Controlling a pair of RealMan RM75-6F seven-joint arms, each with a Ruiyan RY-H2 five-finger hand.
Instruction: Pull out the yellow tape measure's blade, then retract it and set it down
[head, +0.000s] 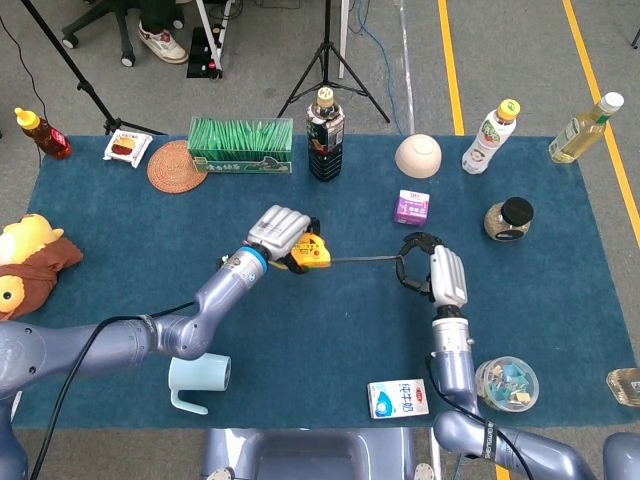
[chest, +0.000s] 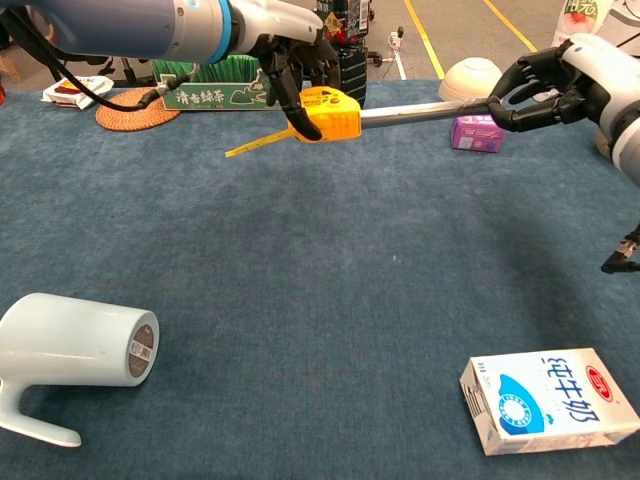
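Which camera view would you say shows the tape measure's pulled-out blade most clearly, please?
The chest view: the blade runs large and close from the yellow tape measure in the left hand to the right hand. In the head view it is only a thin dark line between the hands.

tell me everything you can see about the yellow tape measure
The yellow tape measure has a blocky plastic-looking case with a dark label on its side. The left hand grips it above the blue tablecloth. Its grey blade runs out straight to the right hand, which pinches the tip. A thin yellow strap hangs from the case's other end.
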